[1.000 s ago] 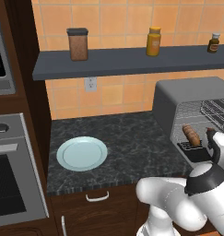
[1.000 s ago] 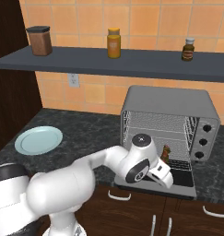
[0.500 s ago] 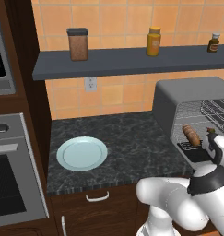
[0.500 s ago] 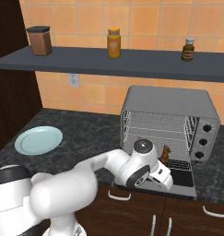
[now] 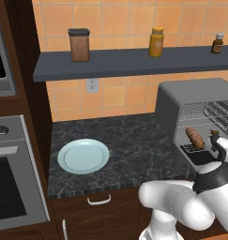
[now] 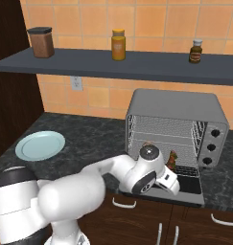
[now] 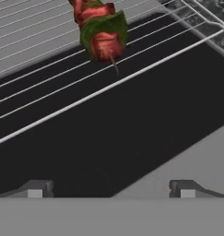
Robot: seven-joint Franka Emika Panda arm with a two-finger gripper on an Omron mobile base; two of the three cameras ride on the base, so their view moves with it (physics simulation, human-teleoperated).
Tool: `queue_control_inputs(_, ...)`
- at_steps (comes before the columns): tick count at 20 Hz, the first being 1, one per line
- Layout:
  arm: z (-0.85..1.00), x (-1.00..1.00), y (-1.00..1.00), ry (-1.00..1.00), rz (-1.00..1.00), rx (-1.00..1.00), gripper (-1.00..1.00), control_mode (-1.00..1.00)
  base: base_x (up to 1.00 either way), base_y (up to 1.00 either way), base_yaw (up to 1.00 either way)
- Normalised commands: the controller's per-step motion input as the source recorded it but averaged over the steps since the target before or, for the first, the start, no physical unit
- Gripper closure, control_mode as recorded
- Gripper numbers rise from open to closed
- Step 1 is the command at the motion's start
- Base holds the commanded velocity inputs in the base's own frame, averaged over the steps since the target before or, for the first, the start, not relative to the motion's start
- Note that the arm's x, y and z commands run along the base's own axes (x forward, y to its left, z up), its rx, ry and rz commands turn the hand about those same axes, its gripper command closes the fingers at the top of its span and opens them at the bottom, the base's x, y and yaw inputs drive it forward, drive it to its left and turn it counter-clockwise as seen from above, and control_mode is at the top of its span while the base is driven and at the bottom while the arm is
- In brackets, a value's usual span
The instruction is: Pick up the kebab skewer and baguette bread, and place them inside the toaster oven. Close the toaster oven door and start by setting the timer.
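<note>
Three containers line the shelf [image 5: 134, 63] up on the tiled wall: a brown canister [image 5: 79, 45] at the left, an orange jar [image 5: 156, 42] in the middle, a small dark bottle [image 5: 218, 43] off to the right. Far left there's the built-in steel wall oven [image 5: 12, 178] set into dark cabinetry. Next along, on the dark marble bench [image 5: 134, 150], sits a pale blue plate [image 5: 83, 156] with nothing on it, well apart from everything else. A wall outlet [image 5: 92, 85] is just above it on the tiles.

Moving right, you hit the toaster oven [image 6: 178, 129], a grey box with three knobs [image 6: 211, 147] down its right side. The toaster oven door [image 6: 182, 184] is dropped open flat in front of it, dark glass facing up. Inside, the baguette bread [image 5: 194, 136] lies on the wire rack [image 7: 62, 60] toward the left, and the kebab skewer [image 7: 99, 30] lies on the same rack to its right, red chunks with a green piece, stick tip poking toward the door.

The hand [image 7: 111, 189] hovers low over the open door, right in front of the rack. Its fingers [image 7: 37, 188] are spread wide apart with nothing between them, and it isn't touching the skewer.
</note>
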Motion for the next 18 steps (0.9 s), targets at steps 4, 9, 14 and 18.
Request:
queue_control_inputs(4, -0.07, 0.31, 0.0, 0.0, 0.0, 0.0, -1.0, -1.0, 0.0, 0.0, 0.0)
queue_control_inputs(9, -0.1, 0.18, 0.0, 0.0, 0.0, 0.0, -1.0, -1.0, 0.0, 0.0, 0.0)
queue_control_inputs(14, -0.13, 0.23, 0.0, -0.02, 0.0, 0.0, -1.0, -1.0, 0.0, 0.0, 0.0)
queue_control_inputs(18, -0.04, 0.39, 0.0, -0.02, -0.02, 0.0, -1.0, -1.0, 0.0, 0.0, 0.0)
